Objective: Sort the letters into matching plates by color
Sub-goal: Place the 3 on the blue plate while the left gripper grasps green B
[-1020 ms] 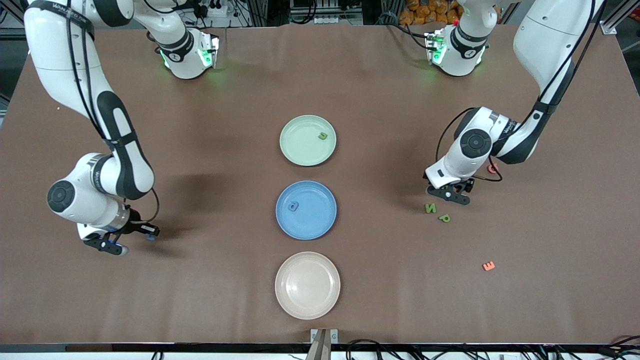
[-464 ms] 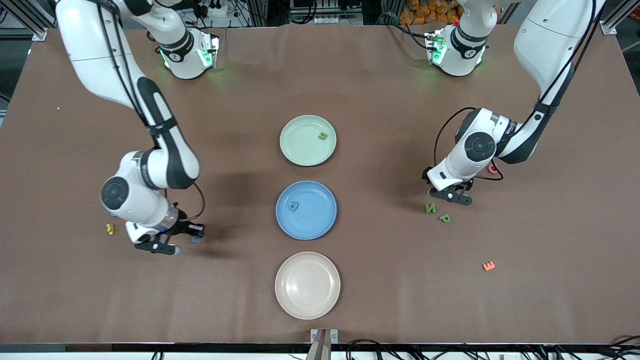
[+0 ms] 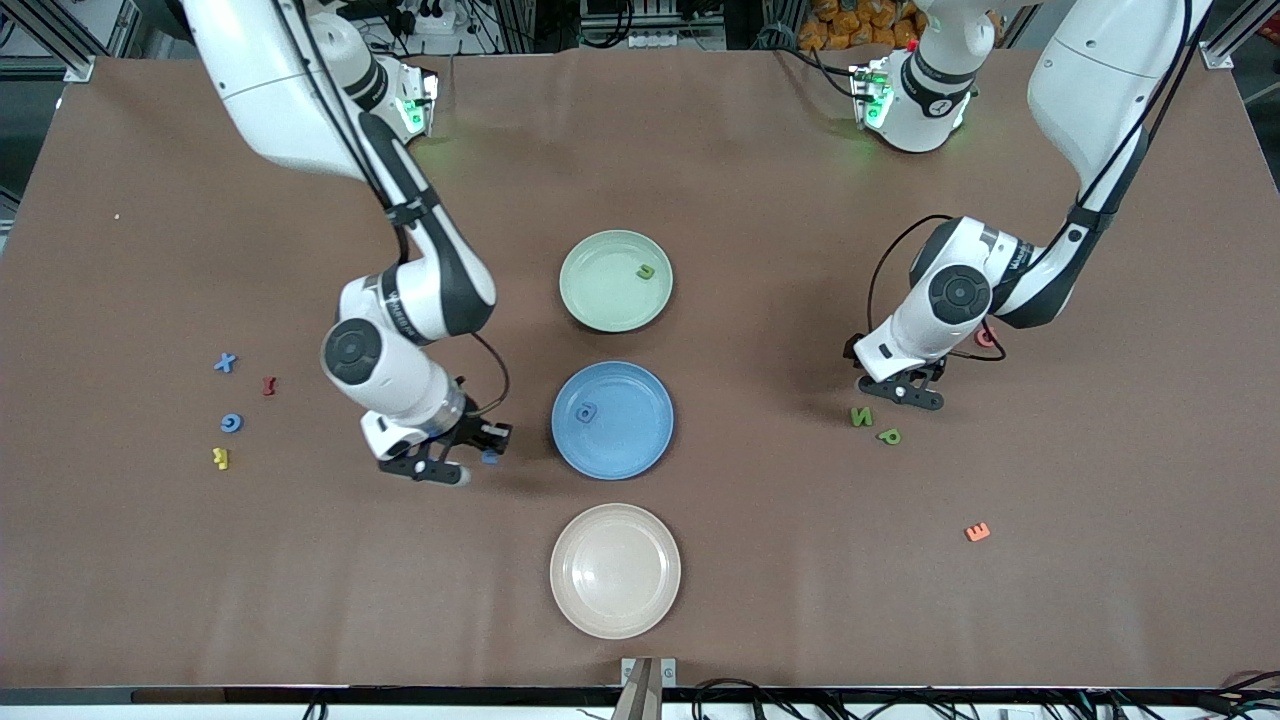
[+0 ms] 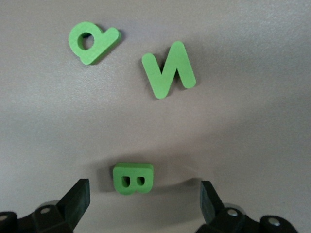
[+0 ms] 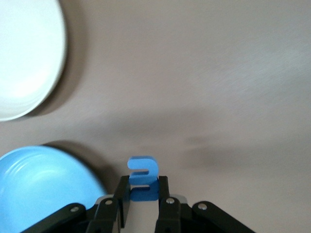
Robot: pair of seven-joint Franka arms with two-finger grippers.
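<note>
The brown table (image 3: 700, 150) carries three plates in a row down its middle: the green plate (image 3: 600, 290) farthest from the front camera, the blue plate (image 3: 625, 435) in the centre, the cream plate (image 3: 615, 570) nearest.

What has changed in the last second is the right arm. It has swung in from its own end of the table, and the right gripper (image 3: 470, 462) now hangs just beside the blue plate's rim, jaws pinched on a blue letter (image 5: 143, 178). The right wrist view shows that letter clamped between the fingers with the blue plate's edge close by. I'd say the carry is nearly done; what remains is to get over the plate and let go.

Its move has uncovered the letters it came from: a blue X (image 3: 226, 362), a small red letter (image 3: 268, 385), a blue G (image 3: 231, 423) and a yellow letter (image 3: 220, 458), all toward the right arm's end.

The left arm has hardly moved. The left gripper (image 3: 897, 388) sits low toward the left arm's end, jaws spread wide around a green B (image 4: 133, 178) without gripping it. Just nearer the camera lie a green N (image 3: 861, 416) and a green P (image 3: 889, 436), and nearer again an orange E (image 3: 977, 532). A pink letter (image 3: 985, 338) peeks out beside the left wrist.

One blue letter in plate (image 3: 588, 411) and one green letter in plate (image 3: 646, 271) are already sorted.
</note>
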